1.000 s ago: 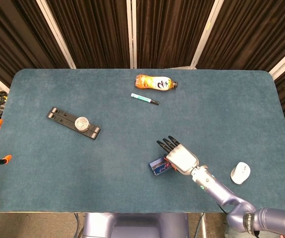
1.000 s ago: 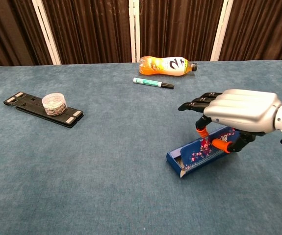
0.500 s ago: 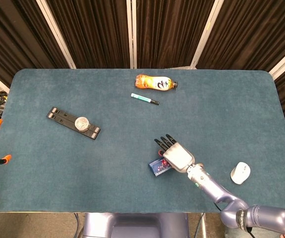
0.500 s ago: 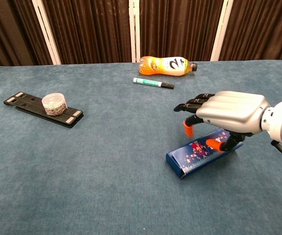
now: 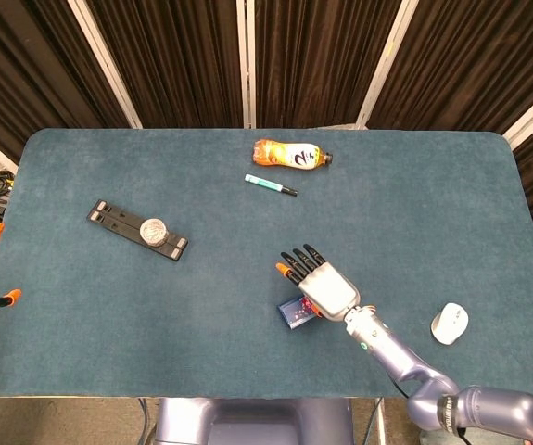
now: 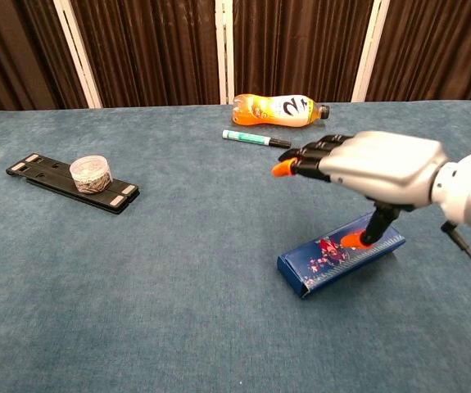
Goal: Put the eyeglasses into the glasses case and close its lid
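Right hand [image 6: 374, 168] spread flat, holding nothing, thumb tip touching the shut glasses case [image 6: 341, 260] directly beneath it on the desk [image 6: 178, 270]. Case's long axis runs diagonally under the palm. Left hand partly seen at the left edge.

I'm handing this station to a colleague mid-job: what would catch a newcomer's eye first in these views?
First the silver right hand near the table's front right, fingers spread forward, its orange-tipped thumb on the closed dark blue patterned glasses case. Next the orange plastic drink bottle lying on its side at the far edge, a green marker pen just before it. On the left, a black flat stand carries a small clear round tub.
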### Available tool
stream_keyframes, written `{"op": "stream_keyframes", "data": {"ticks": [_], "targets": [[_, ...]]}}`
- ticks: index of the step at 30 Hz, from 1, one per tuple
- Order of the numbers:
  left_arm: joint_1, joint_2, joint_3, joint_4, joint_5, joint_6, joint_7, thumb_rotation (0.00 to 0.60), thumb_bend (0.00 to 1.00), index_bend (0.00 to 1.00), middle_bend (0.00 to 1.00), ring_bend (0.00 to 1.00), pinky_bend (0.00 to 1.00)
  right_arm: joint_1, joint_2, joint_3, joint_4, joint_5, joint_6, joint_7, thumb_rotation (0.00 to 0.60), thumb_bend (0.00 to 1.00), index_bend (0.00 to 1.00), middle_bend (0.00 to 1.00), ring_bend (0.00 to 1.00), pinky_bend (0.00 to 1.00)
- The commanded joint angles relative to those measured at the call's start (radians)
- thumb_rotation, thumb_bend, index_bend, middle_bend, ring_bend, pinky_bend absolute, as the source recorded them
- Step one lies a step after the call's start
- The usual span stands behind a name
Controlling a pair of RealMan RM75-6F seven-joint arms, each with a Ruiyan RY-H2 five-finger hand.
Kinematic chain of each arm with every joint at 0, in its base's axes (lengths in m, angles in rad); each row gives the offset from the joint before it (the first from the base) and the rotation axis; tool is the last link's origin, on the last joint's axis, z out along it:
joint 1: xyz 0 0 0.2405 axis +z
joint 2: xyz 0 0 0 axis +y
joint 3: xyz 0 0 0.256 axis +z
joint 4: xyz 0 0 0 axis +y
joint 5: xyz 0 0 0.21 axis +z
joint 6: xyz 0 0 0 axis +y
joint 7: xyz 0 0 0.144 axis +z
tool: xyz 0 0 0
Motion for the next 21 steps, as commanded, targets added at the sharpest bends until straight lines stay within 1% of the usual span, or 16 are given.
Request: {"op": "stream_keyframes", "data": {"ticks": [1,3,8,15,21], "targets": [[0.000,-0.001,0.001,-0.001,0.000,0.000,0.002,0.600,0.00,0.00,0.00,0.00,0.00,-0.006,0.062,0.005,-0.064,0.002,0.001,0.021,0.600,0.14,0.03,0.00,0.00,0.00],[0.000,-0.002,0.001,-0.001,0.000,0.002,0.005,0.600,0.00,0.00,0.00,0.00,0.00,-0.006,0.091,-0.002,-0.083,0.016,-0.019,0.018,0.600,0.14,0.01,0.00,0.00,0.00],[0.001,-0.002,0.003,-0.004,0.003,0.006,0.008,0.600,0.00,0.00,0.00,0.00,0.00,0.003,0.114,-0.020,-0.083,0.057,-0.079,0.018,0.600,0.13,0.00,0.00,0.00,0.00],[0.000,-0.005,0.004,-0.004,0.000,0.005,0.017,0.600,0.00,0.00,0.00,0.00,0.00,0.011,0.076,-0.038,-0.023,0.086,-0.119,0.006,0.600,0.13,0.00,0.00,0.00,0.00],[-0.004,-0.009,0.002,0.005,-0.010,0.000,0.025,0.600,0.00,0.00,0.00,0.00,0.00,0.034,0.030,-0.037,0.039,0.092,-0.155,0.005,0.600,0.13,0.00,0.00,0.00,0.00]]}}
